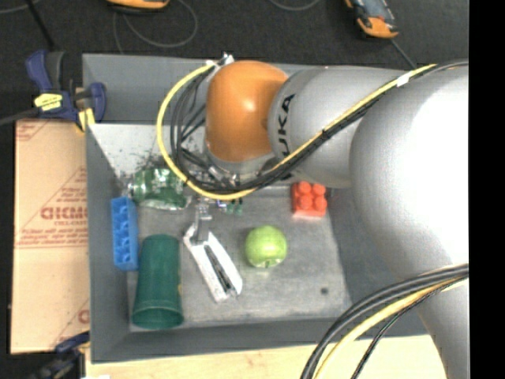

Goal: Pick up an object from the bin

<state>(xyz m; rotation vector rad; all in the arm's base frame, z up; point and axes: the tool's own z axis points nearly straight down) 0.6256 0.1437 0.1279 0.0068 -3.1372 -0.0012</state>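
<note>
Grey bin floor: blue brick, green cup on its side, white tool, green apple, red block

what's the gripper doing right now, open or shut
gripper: cannot be told, it sits under the orange wrist cover, by the white and black tool

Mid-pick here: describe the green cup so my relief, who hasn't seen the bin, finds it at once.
Start at the grey bin and its left wall, where a blue brick lies alongside. Just right of the brick's lower end, the dark green cup lies on its side, mouth toward the view's bottom edge. It is dark and tapered, unlike the round yellow-green apple mid-bin.
</note>
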